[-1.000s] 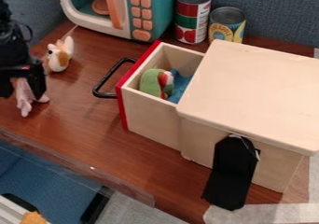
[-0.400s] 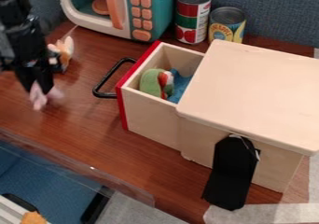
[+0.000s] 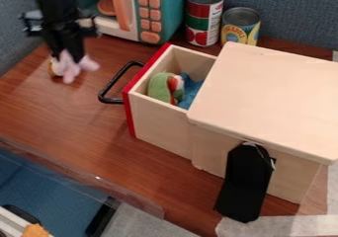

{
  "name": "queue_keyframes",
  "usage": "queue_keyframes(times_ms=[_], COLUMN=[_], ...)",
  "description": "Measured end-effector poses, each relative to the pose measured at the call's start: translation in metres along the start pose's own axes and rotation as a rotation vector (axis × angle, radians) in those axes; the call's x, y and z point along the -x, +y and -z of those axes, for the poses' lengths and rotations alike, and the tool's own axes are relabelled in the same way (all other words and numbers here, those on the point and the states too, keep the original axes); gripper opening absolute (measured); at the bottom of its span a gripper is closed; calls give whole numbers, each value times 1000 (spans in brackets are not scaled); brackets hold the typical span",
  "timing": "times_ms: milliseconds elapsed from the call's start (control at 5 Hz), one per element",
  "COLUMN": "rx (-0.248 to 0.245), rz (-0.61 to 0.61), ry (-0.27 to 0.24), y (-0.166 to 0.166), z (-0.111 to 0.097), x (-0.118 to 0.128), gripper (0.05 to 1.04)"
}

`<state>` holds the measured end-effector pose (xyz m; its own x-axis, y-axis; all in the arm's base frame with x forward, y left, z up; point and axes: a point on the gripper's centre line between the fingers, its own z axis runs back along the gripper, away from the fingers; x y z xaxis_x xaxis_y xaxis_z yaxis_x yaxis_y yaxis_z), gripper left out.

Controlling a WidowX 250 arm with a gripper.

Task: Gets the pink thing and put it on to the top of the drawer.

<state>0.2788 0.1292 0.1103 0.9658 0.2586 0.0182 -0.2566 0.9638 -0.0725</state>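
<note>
Brown wood worktop [image 3: 86, 117] is running back to blue-grey wall [image 3: 290, 14]; clear strip [image 3: 105, 184] is lining its front edge, blue fabric [image 3: 46, 191] is showing below. Near back left corner, gripper [image 3: 71, 56] is hanging, fingers clamping pink thing [image 3: 71, 69]. Wooden drawer unit [image 3: 271, 98] is sitting toward right edge.

- Two cans [image 3: 204, 16], far side
- One toy microwave [image 3: 160, 11], far left
- Two toys at left: one pink toy [image 3: 68, 68], one partly hidden toy [image 3: 54, 68]
- One wooden cabinet [image 3: 264, 93], right, with one drawer [image 3: 158, 122] and one handle [image 3: 111, 84]
- Apparently two items inside: one green [image 3: 157, 87], one blue [image 3: 190, 92]
- One black object [image 3: 244, 184], near right
</note>
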Motion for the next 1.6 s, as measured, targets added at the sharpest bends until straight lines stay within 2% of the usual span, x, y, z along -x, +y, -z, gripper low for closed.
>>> queue_keyframes(times_ms=[200, 400, 800, 1000, 1200, 1400, 1600], rx=[41, 74, 65, 62, 100, 96, 60], rz=[146, 266, 441, 474, 498, 455, 410], ry=[-36, -72, -75, -44, 34, 47, 66], y=[-58, -111, -198, -209, -223, -223, -216], z=[-20, -37, -31, -22, -1, 0, -4], x=[-15, -11, 13, 26, 38, 41, 45], gripper=[179, 177, 177, 176, 211, 470, 788])
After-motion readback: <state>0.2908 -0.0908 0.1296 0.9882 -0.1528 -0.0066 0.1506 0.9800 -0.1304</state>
